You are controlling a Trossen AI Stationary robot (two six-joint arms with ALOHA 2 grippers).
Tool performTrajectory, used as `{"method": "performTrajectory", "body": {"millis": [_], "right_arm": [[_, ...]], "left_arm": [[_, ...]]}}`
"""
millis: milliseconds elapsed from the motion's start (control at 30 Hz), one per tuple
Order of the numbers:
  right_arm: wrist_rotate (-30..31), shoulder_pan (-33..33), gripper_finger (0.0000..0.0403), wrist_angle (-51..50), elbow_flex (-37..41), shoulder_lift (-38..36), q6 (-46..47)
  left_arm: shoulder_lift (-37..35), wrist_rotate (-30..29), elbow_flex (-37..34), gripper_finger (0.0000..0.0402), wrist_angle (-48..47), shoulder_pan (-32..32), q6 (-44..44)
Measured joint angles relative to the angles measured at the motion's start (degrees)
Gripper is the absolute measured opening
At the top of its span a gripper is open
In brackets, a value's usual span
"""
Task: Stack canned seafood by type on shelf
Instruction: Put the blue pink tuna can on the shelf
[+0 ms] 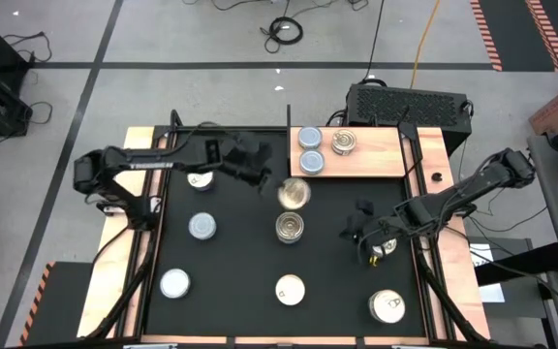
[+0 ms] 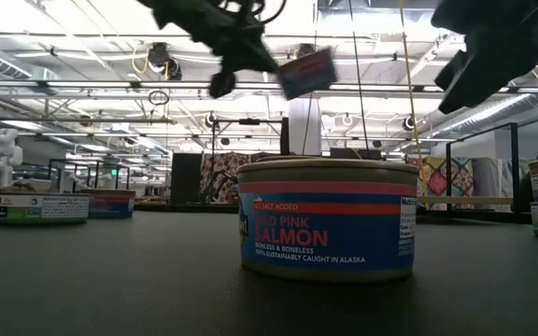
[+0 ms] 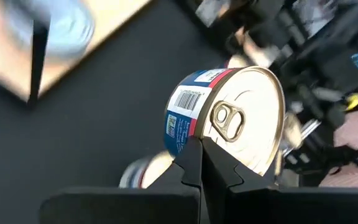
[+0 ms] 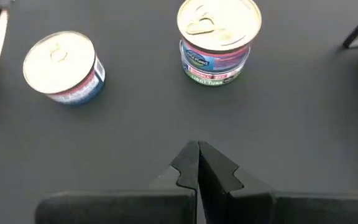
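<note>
Left end effector (image 1: 277, 186): its fingers met in a thin pinch on the rim of a round blue-and-red-labelled tin with a gold pull-tab top (image 3: 229, 121), held tilted in the air above the middle of the worktop, just short of the shelf.
Right end effector (image 4: 197, 163): fully closed with nothing in it, hovering over the black mat (image 1: 231, 262) on the worktop's right side.
Shelf: the light natural-wood rectangular board (image 1: 376, 155) lay at the far edge of the mat; two plain silvery-blue-topped tins (image 1: 310, 150) sat at its left end, one just beside the other, with a single gold pull-tab tin (image 1: 344, 143) near them.
Loose tins: another gold-topped tin (image 1: 290, 228) stood just beneath the lifted one; two silvery tins (image 1: 201, 227) sat on the mat's left, and cream-topped tins (image 1: 387, 306) near the front edge.
Risk, grip: the hold looked narrow and off-centre, so I judged the tilted tin could swing or slip out during the carry and drop onto the tin below.
Risk, placement: set down tilted, it could knock the shelf's tins out of line or land in the wrong group.
</note>
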State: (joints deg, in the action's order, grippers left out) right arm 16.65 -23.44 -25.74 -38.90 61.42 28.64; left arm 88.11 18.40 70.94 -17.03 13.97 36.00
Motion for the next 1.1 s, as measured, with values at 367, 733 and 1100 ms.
{"method": "performTrajectory", "body": {"millis": [367, 733, 1100], "right_arm": [[4.92, -2.82, 0.0000, 0.11, 2.43, -3.16, 6.08], [9.91, -6.27, 0.0000, 0.21, 2.43, -2.97, 9.96], [12.53, -6.69, 0.0000, 0.66, 2.43, -2.95, 11.46]], "left_arm": [[21.66, 6.16, 33.54, 0.0000, -7.47, 6.55, -6.59], [40.83, 10.77, 53.02, 0.0000, -8.40, 9.18, -7.07], [44.04, 3.60, 52.97, 0.0000, -4.31, 9.26, -12.73]]}}
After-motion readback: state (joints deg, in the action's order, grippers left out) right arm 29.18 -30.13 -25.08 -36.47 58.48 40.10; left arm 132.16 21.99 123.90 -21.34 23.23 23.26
